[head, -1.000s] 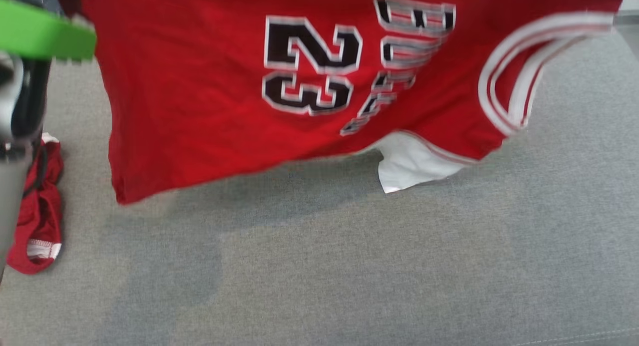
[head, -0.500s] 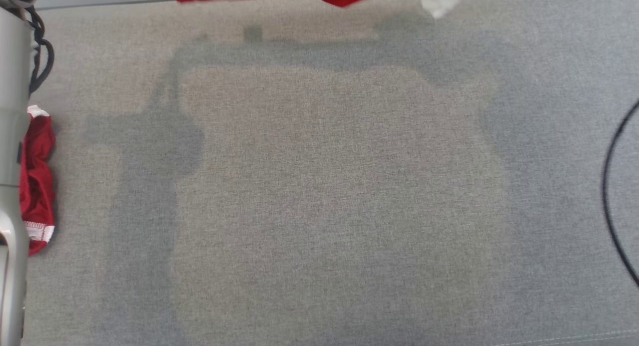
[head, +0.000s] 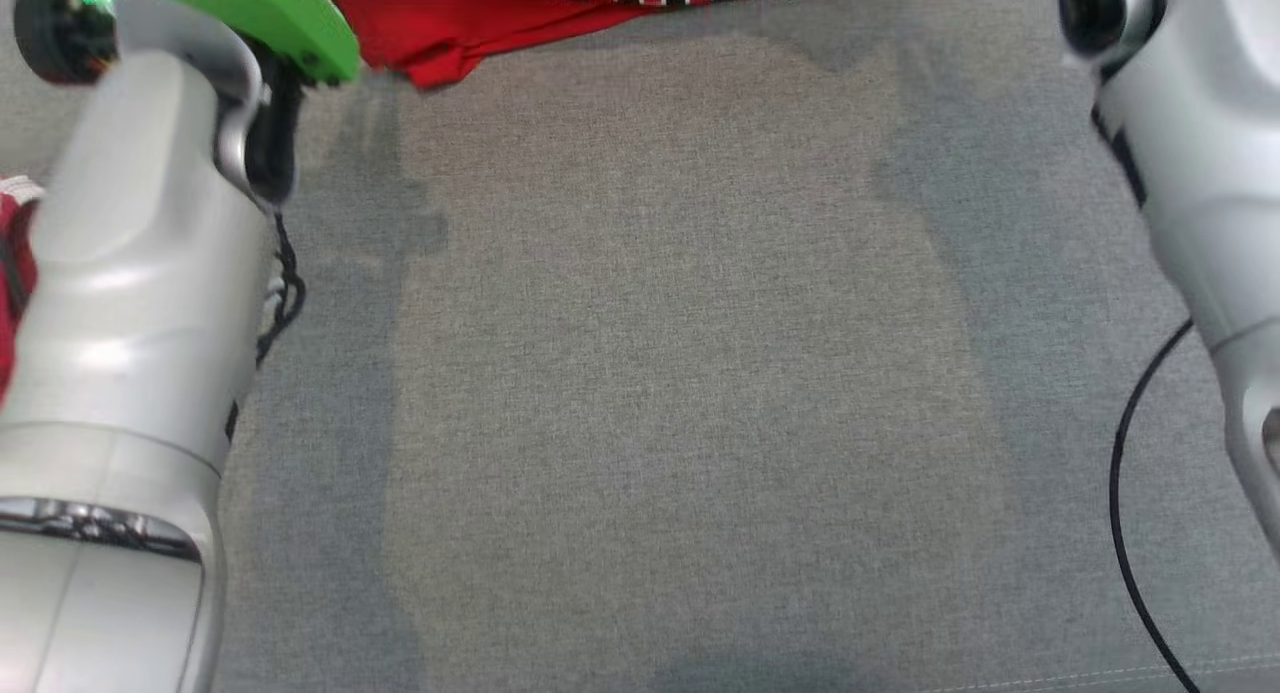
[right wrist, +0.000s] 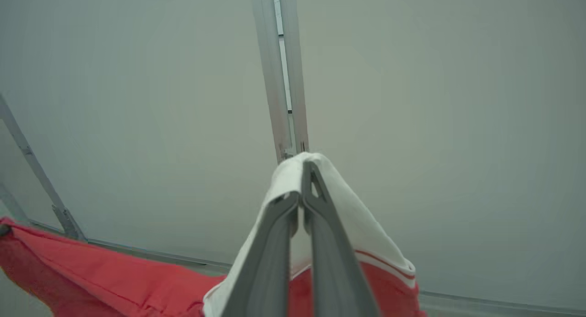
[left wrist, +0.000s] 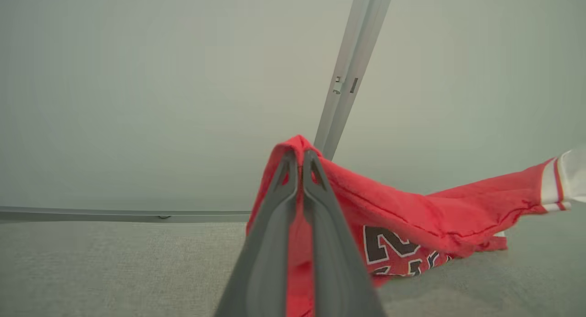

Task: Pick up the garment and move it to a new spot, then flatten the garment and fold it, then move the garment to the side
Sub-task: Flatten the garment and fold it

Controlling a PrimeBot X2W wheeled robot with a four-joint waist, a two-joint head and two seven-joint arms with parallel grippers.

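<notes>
The garment is a red jersey (head: 520, 13) with black-and-white lettering and white trim. Its lower edge hangs across the top of the head view, above the grey cloth surface (head: 680, 373). In the left wrist view my left gripper (left wrist: 300, 158) is shut on a red corner of the jersey (left wrist: 412, 216), which sags off to the right. My right gripper (right wrist: 306, 167) is shut on the white-trimmed edge of the jersey (right wrist: 348, 225), with red cloth trailing to the left. Both pale forearms (head: 130, 303) flank the head view.
A second red garment (head: 10, 273) lies at the far left, mostly behind my left forearm. A black cable (head: 1130, 513) loops at the right. A metal frame post (left wrist: 352, 65) and pale wall stand behind the surface.
The head view has shifted between frames. The jersey first hung large with the number 23 showing, then rose out of view; now its lower edge and both forearms are in view.
</notes>
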